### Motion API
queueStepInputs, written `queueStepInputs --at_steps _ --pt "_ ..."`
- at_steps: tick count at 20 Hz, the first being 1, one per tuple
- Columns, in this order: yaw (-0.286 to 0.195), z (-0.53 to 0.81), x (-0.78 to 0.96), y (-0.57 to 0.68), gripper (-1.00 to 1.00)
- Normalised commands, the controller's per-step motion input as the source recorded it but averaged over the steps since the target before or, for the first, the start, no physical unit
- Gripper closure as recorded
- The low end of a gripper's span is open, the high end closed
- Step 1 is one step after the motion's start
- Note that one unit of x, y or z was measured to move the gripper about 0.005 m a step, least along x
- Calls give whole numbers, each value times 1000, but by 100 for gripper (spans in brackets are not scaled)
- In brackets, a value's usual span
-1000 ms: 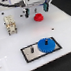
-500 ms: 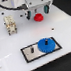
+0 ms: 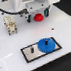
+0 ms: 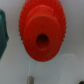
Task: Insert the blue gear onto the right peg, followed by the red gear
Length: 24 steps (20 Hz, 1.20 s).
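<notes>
Claw [image 3: 38,15] around small bright red gear [image 4: 42,31], central hub hole visible.

No text, label, brand, number or sign is legible anywhere.

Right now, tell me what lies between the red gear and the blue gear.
Only bare white table, in the exterior view. The red gear sits under the gripper; the blue gear sits on the plate.

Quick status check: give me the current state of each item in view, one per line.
blue gear: seated flat on the plate, at the exterior view's right peg position.
red gear: on the table, under the end effector.
plate: flat on the table.
other peg: upright, bare.
</notes>
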Motion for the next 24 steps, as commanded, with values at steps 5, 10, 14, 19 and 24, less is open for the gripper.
queueStepInputs --at_steps 5,10,14,19,24 --pt "0 -271 -337 98 100" --pt "0 -171 -290 95 100" --pt "0 -58 -233 117 100" --pt "0 117 -54 101 100" --pt "0 501 139 66 100"
